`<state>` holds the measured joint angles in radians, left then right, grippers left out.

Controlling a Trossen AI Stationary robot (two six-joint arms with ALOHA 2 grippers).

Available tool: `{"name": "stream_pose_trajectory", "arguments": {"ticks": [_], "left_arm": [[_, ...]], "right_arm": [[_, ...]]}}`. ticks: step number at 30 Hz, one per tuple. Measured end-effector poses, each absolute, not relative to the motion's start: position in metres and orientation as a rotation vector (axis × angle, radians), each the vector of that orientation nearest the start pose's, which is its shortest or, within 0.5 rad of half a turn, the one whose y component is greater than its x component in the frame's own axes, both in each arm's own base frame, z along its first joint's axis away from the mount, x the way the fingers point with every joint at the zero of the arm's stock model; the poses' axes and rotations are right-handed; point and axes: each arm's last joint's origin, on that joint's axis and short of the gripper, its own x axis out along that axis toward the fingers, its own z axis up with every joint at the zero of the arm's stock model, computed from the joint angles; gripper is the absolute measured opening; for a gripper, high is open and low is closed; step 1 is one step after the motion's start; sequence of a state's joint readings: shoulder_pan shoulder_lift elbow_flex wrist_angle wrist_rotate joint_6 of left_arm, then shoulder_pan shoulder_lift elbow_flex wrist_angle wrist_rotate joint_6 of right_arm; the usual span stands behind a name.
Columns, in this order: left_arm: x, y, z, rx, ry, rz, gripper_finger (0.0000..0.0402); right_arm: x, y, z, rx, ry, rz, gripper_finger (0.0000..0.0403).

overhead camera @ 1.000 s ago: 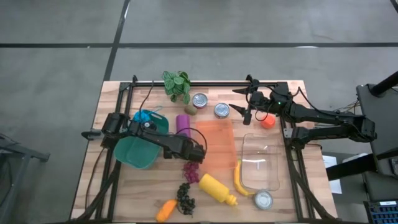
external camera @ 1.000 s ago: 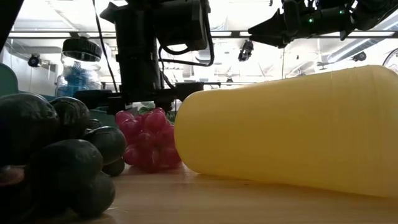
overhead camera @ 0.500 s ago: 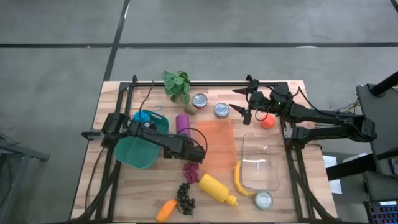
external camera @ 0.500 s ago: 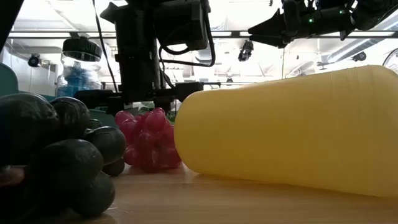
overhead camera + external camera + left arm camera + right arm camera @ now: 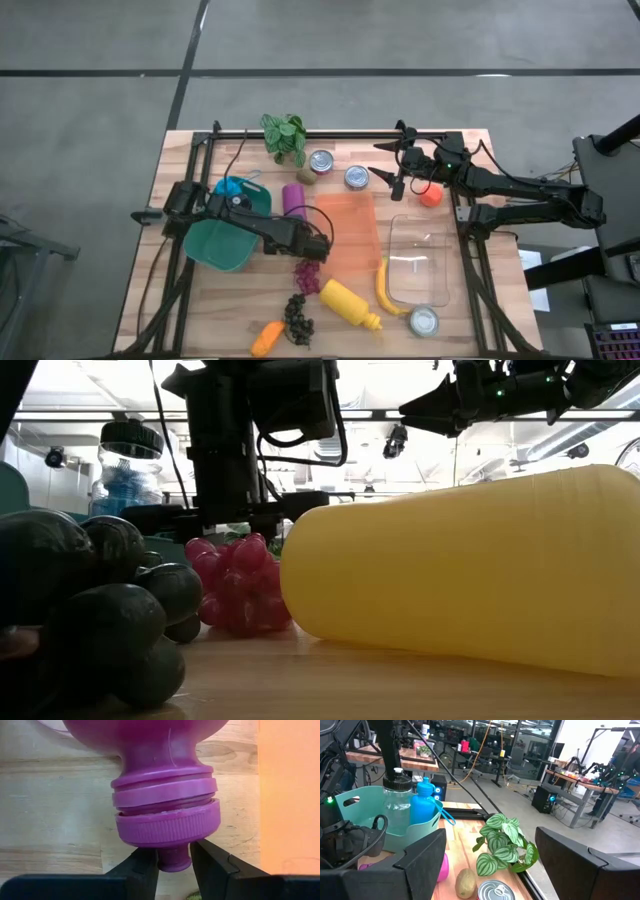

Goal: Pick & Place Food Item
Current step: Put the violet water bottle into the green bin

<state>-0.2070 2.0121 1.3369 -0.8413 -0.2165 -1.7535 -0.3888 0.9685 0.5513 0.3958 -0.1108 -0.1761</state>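
Wooden table (image 5: 170, 310), grey workshop floor around. Left gripper (image 5: 172, 865) pinches purple bottle (image 5: 160, 795) nozzle beside orange mat (image 5: 350, 235); right gripper (image 5: 392, 170) hovers spread above cans (image 5: 340, 170).

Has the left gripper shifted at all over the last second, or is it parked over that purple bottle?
No. The left gripper sits at the same spot beside the orange mat, its fingers around the purple bottle nozzle.
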Motion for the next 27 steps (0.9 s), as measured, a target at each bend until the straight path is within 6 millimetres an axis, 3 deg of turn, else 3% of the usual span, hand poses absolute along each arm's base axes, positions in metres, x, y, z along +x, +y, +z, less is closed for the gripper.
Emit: {"name": "stream_pose_trajectory", "arguments": {"ticks": [7,27], "left_arm": [[0.3597,-0.0692,0.1400,-1.088,1.003,1.219,0.0052],[0.3606,-0.0693,0.1401,-1.094,0.997,1.213,0.0045]], "right_arm": [[0.2004,-0.0786,0.2745,-0.170,0.046,-0.275,0.0305],[0.2004,-0.0786,0.2746,-0.170,0.045,-0.275,0.0305]]}}
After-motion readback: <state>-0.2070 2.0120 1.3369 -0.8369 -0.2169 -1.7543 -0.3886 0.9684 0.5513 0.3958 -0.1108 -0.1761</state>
